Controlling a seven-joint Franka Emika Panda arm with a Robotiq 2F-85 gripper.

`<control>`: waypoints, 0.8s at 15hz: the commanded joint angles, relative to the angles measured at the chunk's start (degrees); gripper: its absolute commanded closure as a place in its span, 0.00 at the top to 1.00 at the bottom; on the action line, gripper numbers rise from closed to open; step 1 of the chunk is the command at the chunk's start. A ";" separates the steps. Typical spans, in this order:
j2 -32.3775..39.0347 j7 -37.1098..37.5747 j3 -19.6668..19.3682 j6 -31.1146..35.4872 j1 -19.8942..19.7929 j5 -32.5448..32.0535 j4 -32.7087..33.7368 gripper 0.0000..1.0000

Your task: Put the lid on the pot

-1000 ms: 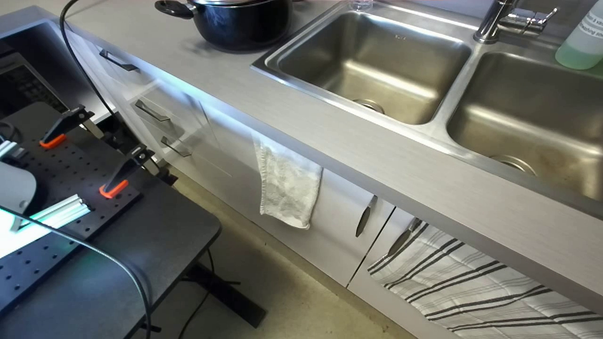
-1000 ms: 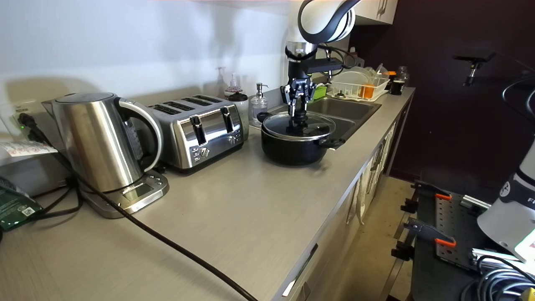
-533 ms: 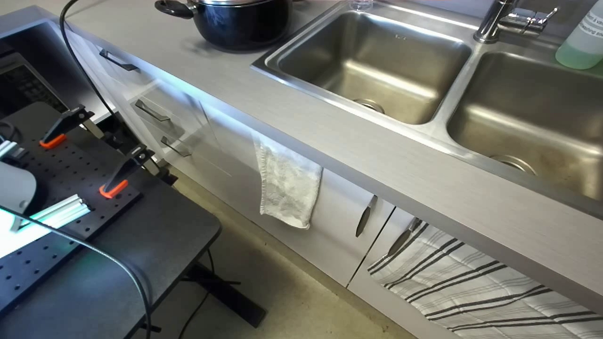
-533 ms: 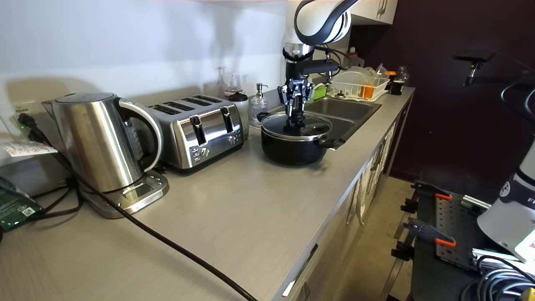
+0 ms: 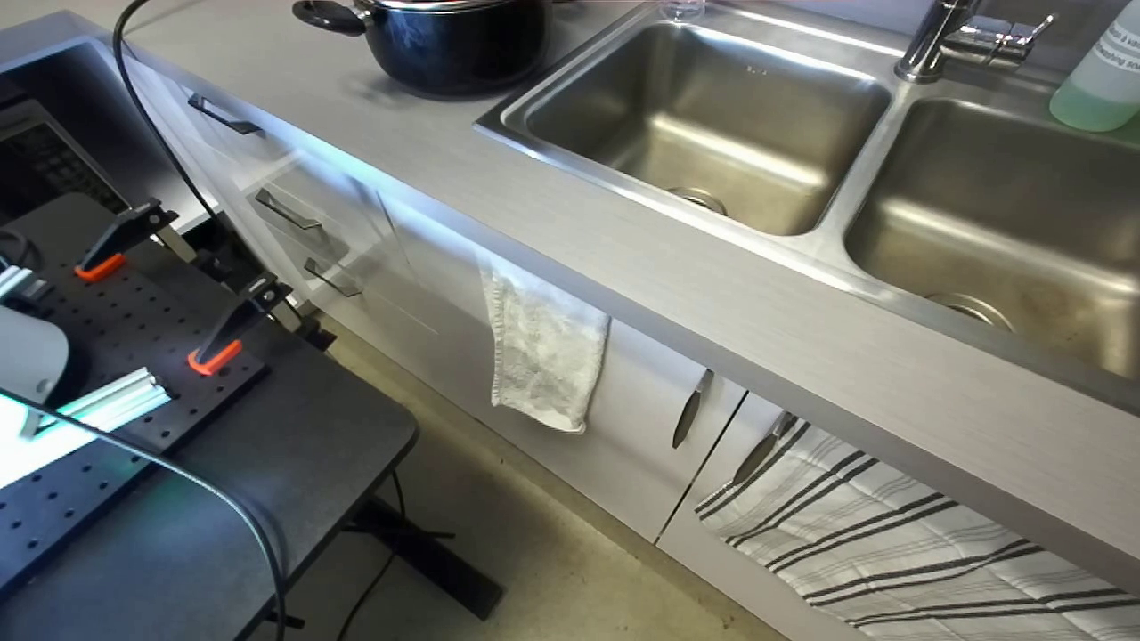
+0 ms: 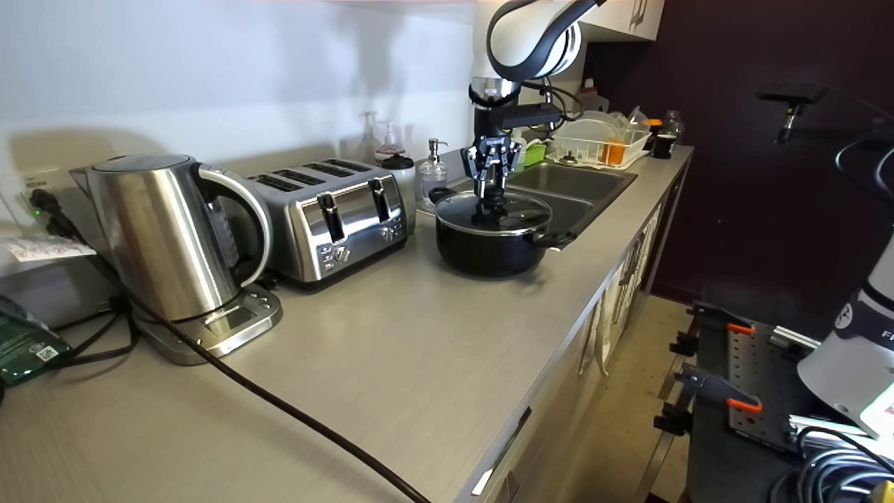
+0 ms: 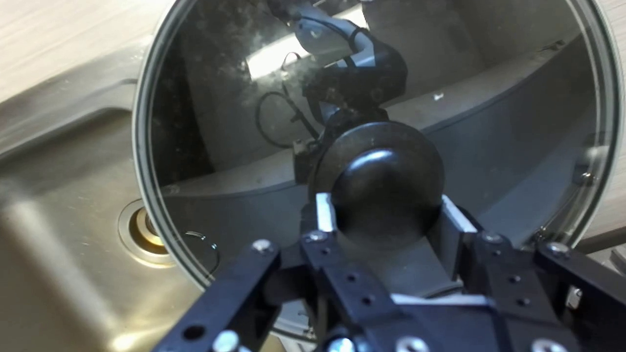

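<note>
The black pot (image 6: 489,253) stands on the counter beside the sink; its lower body and a side handle also show in an exterior view (image 5: 459,52). The glass lid (image 6: 457,212) with its metal rim lies level across the pot's mouth. I cannot tell whether its rim fully touches the pot. My gripper (image 6: 493,194) points straight down at the lid's centre. In the wrist view my gripper (image 7: 390,214) has a finger on each side of the lid's dark knob (image 7: 384,188), shut on it. The lid (image 7: 230,146) hides most of the pot there.
Steel sink basins (image 5: 704,116) lie next to the pot. A toaster (image 6: 328,216), a soap dispenser (image 6: 433,175) and a kettle (image 6: 160,237) stand along the wall. A dish rack (image 6: 594,147) is beyond the sink. A black cable (image 6: 293,412) crosses the counter.
In an exterior view my gripper and the lid have shifted slightly left and down. The lid sits lower and more centred over the pot. The pot has not visibly moved.
</note>
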 commanded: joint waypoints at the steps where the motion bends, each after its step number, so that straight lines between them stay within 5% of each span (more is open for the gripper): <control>1: 0.37 0.78 -0.83 -1.54 0.92 0.84 2.02 0.24; 12: 1.10 -0.43 -0.39 -1.66 0.71 2.53 1.03 0.24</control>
